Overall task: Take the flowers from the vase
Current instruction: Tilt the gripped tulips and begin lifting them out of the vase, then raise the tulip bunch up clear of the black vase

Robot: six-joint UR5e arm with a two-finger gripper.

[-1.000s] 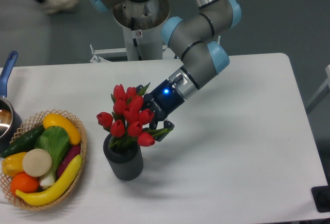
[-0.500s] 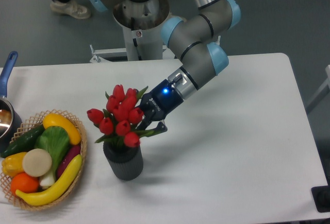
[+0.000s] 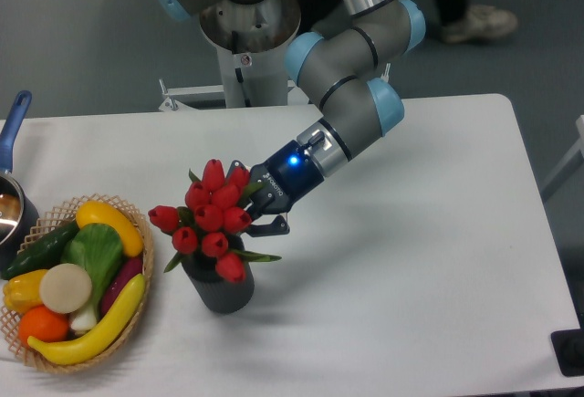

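Nearest the camera, the vase [image 3: 219, 289] stands upright on the white counter [image 3: 429, 260], just right of the woven basket [image 3: 141, 274] of toy fruit and vegetables. The flowers [image 3: 208, 219] are not yet out of it: the stems go down behind the rim, and the lowest red bud hangs over the vase's mouth. The bunch leans toward the basket side, its heads fanned out above and to the left of the vase. Judged from this, the lift is not done; the task is at the grasp stage, with the whole extraction left.

Just behind the bunch, the gripper [image 3: 258, 214] comes in from the right at a slant, its body lit by a blue light. The dark fingers [image 3: 270, 226] reach into the right flank of the bunch at about the height of the upper buds and leaves, above the vase rim. One finger shows below the buds, another edge shows higher up near the top tulip, so the fingers seem to straddle part of the bunch. Whether they are pressing on the stems or merely lie beside them cannot be told, since the blooms hide the tips.

Farther back, the arm [image 3: 351, 96] rises to its base beyond the counter's far edge.
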